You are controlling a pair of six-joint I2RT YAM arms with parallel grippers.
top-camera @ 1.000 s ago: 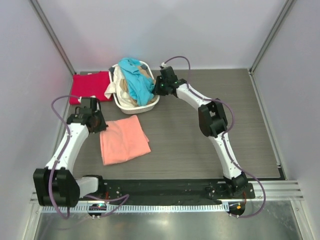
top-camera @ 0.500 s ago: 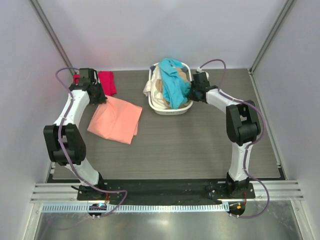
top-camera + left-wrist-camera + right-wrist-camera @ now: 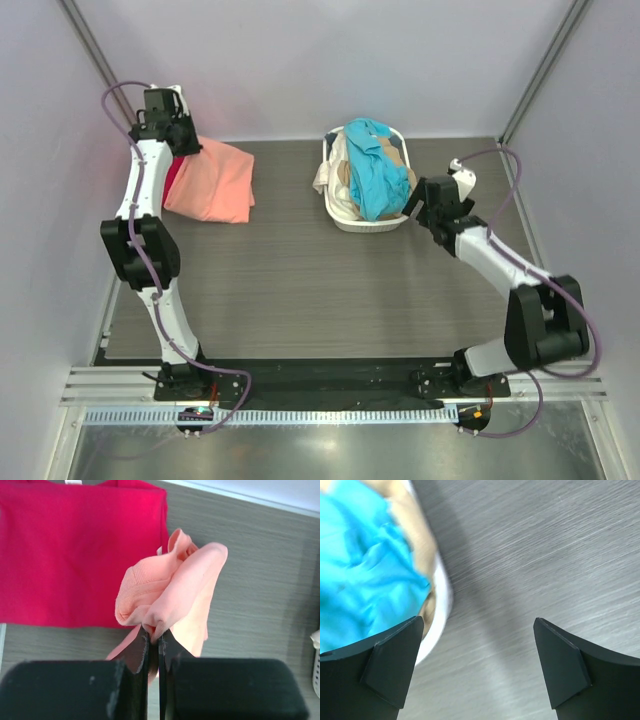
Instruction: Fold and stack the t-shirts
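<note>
My left gripper (image 3: 159, 630) is shut on a bunched fold of the salmon-pink t-shirt (image 3: 170, 590), which hangs over the flat crimson red t-shirt (image 3: 75, 555). In the top view the left gripper (image 3: 172, 135) is at the far left corner. There the pink shirt (image 3: 212, 183) drapes over the right part of the red one (image 3: 171, 180). The teal t-shirt (image 3: 375, 172) and the beige t-shirt (image 3: 345, 180) lie heaped in the basket. My right gripper (image 3: 422, 212) stands open just right of the basket. Only bare table lies between its fingers (image 3: 477, 655).
The white oval laundry basket (image 3: 347, 220) stands at the back centre of the grey table. Its rim (image 3: 439, 615) is close to my right gripper's left finger. The enclosure's walls close in the table on the left, back and right.
My left gripper carried the pink shirt from the table's near left to the far left corner, over the red shirt. The basket slid right; my right gripper opened wide and drew off its rim.
</note>
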